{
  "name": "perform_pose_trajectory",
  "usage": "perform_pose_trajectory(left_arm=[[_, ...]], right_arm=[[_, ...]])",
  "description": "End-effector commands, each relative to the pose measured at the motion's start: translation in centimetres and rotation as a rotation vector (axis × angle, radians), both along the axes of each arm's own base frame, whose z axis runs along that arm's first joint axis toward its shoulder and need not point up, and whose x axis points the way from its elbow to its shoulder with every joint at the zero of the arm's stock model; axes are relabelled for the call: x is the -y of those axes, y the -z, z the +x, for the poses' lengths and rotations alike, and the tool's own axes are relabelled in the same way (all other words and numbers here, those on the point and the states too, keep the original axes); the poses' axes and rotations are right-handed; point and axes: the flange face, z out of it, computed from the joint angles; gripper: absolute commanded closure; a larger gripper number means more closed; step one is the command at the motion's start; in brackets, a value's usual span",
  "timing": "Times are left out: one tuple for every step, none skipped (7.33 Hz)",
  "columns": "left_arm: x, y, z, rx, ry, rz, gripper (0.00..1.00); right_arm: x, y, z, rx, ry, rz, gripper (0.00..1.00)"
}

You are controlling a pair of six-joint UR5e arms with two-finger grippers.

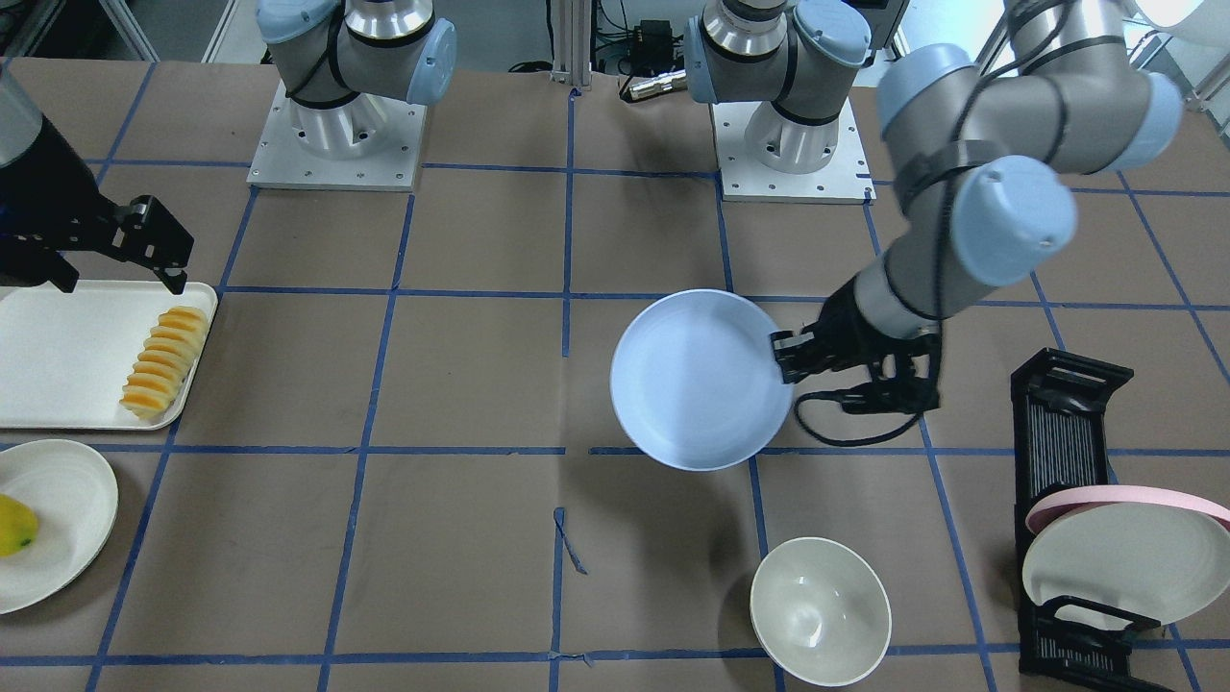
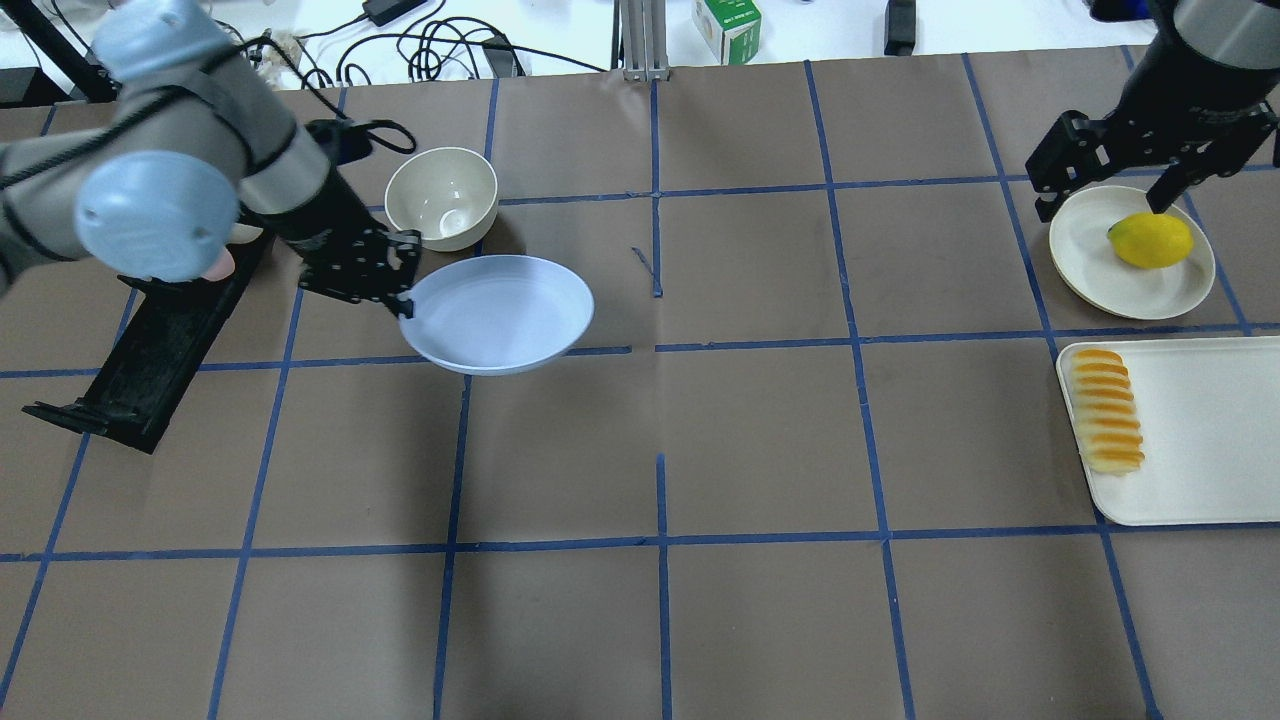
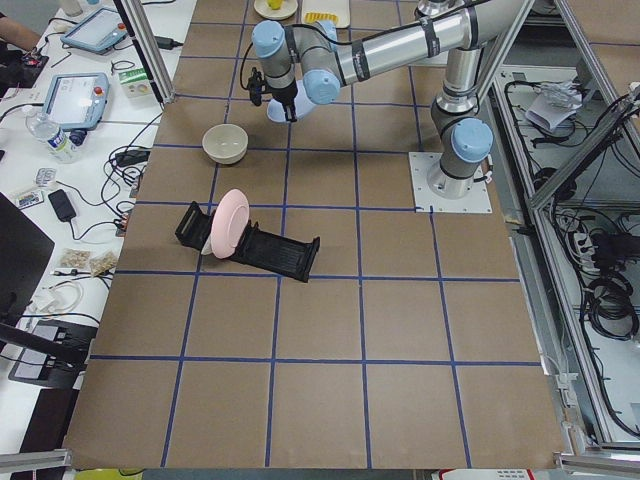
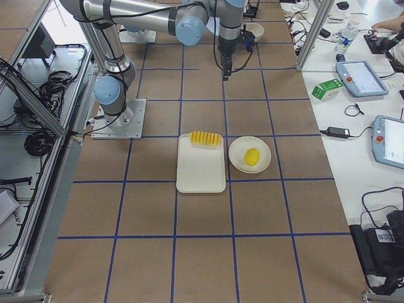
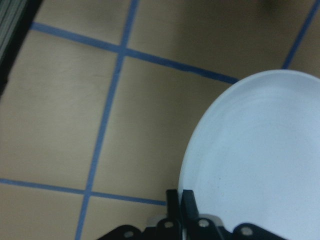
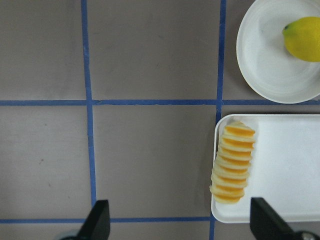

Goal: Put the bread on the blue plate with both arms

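Bread (image 2: 1105, 410) along tray (image 2: 1200, 440) edge, blue plate (image 2: 500, 315) rim in left tool (image 2: 405, 303)

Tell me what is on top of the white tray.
Only the bread, lying along one edge of the white tray; the remainder of its surface is bare. The patch of tray directly beneath the bread is covered and cannot be seen.

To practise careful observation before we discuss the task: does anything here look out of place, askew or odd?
A loose strip of blue tape lies crooked inside a grid square, off the taped lines. The blue plate looks raised and tilted, its rim pinched in the left tool. Nothing looks spilled or broken.
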Motion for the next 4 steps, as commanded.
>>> perform_pose_trajectory(left_arm=[[-2.4, 7.0, -9.0, -0.022, 0.005, -0.096, 1.0], [-3.6, 9.4, -11.3, -0.032, 0.037, -0.137, 1.0], [-3.4, 10.4, -11.8, -0.04, 0.047, -0.182, 1.0], [-3.2, 11.2, -12.0, -0.037, 0.048, -0.174, 1.0]], right_arm=[[-2.6, 9.2, -3.9, 0.021, 0.034, 0.057, 0.0], [-4.8, 14.1, -4.4, 0.025, 0.033, 0.054, 0.0], [-5.6, 16.5, -6.0, -0.009, 0.032, -0.026, 0.0], [-7.1, 18.2, -8.1, -0.008, 0.084, -0.03, 0.0]])
